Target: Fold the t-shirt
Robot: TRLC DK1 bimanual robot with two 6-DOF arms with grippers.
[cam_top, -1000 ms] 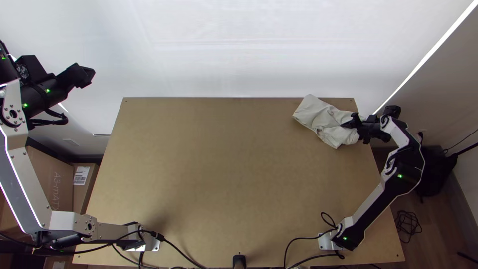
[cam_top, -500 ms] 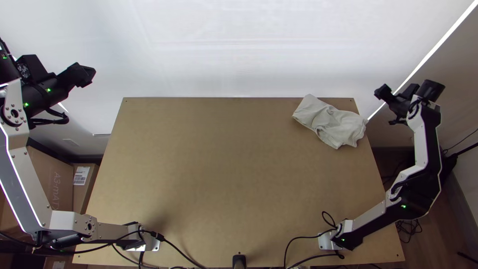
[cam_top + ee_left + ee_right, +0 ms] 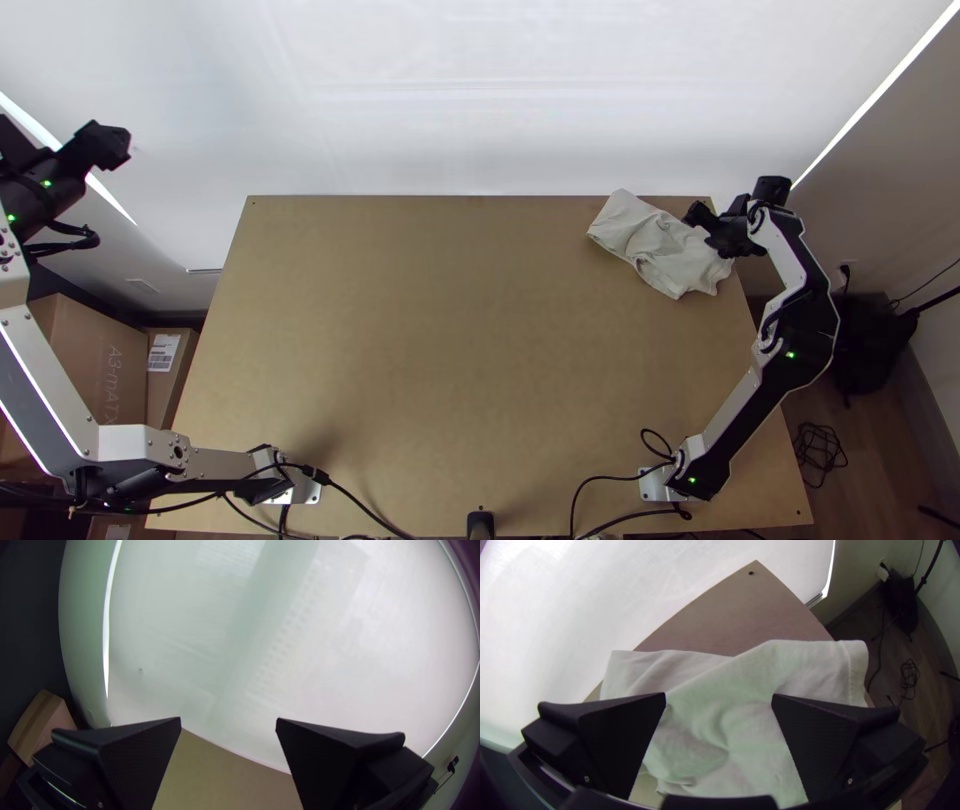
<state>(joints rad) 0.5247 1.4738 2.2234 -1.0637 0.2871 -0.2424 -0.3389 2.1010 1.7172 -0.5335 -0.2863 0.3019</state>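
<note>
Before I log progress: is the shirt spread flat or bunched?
Bunched: the shirt lies wrinkled and doubled over itself near the far right corner of the table.

We take this for a robot lab or workshop corner, though we cannot tell what building holds it. Two jointed arms, the left arm (image 3: 45,395) and the right arm (image 3: 728,408), are mounted on a plain table (image 3: 450,340). Ahead of both grippers' jaws, left gripper (image 3: 118,146) and right gripper (image 3: 708,232), we see a tall white screen (image 3: 480,90). Nearer the arm's base than the left jaws stand cardboard boxes (image 3: 100,365); off to the right of the right jaws are a wall socket (image 3: 883,573) and tangled cable (image 3: 820,455) on a wood floor (image 3: 875,470).
</note>
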